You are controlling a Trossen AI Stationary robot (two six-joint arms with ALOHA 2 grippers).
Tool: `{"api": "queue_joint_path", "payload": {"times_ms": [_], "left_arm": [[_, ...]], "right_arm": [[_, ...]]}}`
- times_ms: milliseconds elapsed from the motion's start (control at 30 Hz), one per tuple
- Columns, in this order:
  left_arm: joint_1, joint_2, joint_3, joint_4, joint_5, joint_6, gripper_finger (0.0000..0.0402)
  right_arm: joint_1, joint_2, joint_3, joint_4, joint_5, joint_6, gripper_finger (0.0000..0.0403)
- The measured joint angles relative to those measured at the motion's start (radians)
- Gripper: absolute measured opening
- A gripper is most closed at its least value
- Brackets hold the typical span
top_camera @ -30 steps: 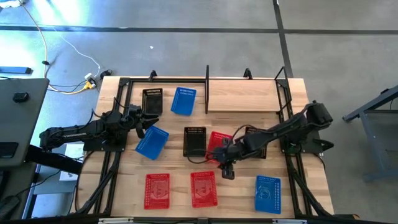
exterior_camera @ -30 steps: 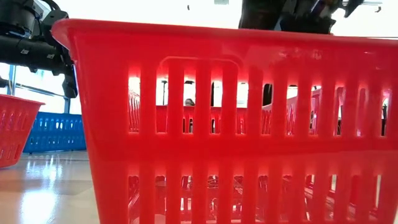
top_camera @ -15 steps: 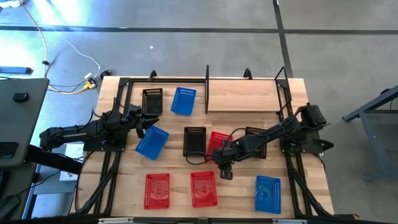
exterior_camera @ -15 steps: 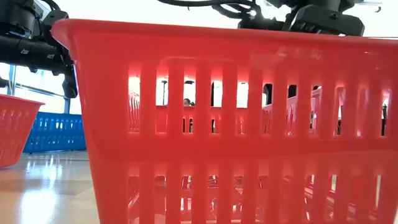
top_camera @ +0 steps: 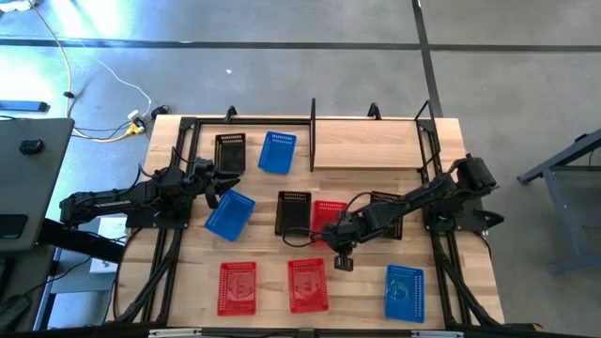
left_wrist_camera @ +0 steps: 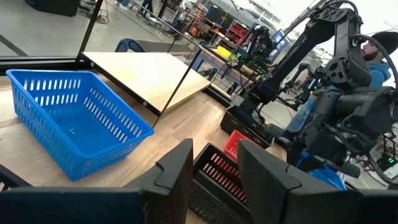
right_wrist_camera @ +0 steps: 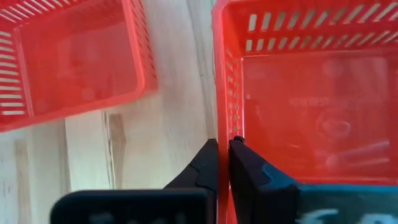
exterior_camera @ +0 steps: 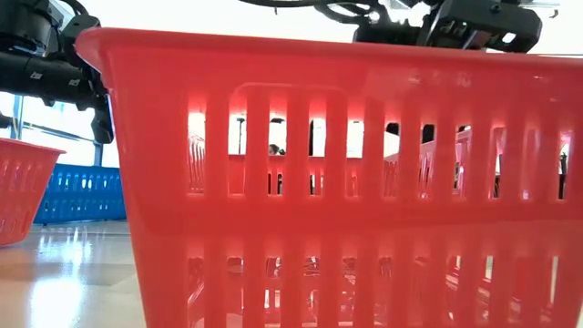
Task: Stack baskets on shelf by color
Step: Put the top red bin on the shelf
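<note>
My right gripper (right_wrist_camera: 222, 163) is shut on a red basket (top_camera: 329, 216) that stands on its base at the table's middle. Another red basket (right_wrist_camera: 68, 62) stands just nearer. The shelf (top_camera: 313, 131) stands at the far edge, black posts around a wooden board. My left gripper (left_wrist_camera: 214, 171) is open with nothing between its fingers. It hovers at the left between a black basket (top_camera: 230, 150) and a blue basket (top_camera: 229, 214). In the low view a red basket (exterior_camera: 346, 182) fills the picture, with my right gripper's dark body (exterior_camera: 474, 23) above its rim. My right gripper has the red basket's near-side wall (right_wrist_camera: 221, 118) at the rim. One finger (right_wrist_camera: 245, 168) is inside the basket and one finger (right_wrist_camera: 202, 168) outside. The fingers come from above, pointing down. The basket sits level on the table.
More baskets lie about: blue (top_camera: 277, 152) at the far side, black (top_camera: 294, 213) beside the held one, black (top_camera: 385, 211) under the right arm, and red (top_camera: 238, 286), red (top_camera: 308, 284) and blue (top_camera: 404, 291) along the near edge. The arms' black frames run down both table sides.
My right gripper has shut on the red basket's near wall, shifting slightly as it closed. The red basket has turned a little and now stands squarer to the table. My left arm has kept still.
</note>
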Motion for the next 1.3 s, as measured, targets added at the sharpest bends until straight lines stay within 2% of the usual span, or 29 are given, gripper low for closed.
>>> {"api": "queue_joint_path", "payload": {"times_ms": [200,433,967,1300], "left_arm": [[0.0,0.0,0.0,0.0,0.0,0.0,0.0115],[0.0,0.0,0.0,0.0,0.0,0.0,0.0115],[0.0,0.0,0.0,0.0,0.0,0.0,0.0115],[0.0,0.0,0.0,0.0,0.0,0.0,0.0115]], "right_arm": [[0.001,-0.05,0.0,-0.083,0.009,-0.013,0.0003],[0.0,-0.136,0.0,-0.195,0.069,-0.058,0.0001],[-0.008,-0.374,-0.001,-0.479,0.292,-0.137,0.0],[-0.094,-0.542,-0.002,-0.632,0.431,-0.264,0.0]]}}
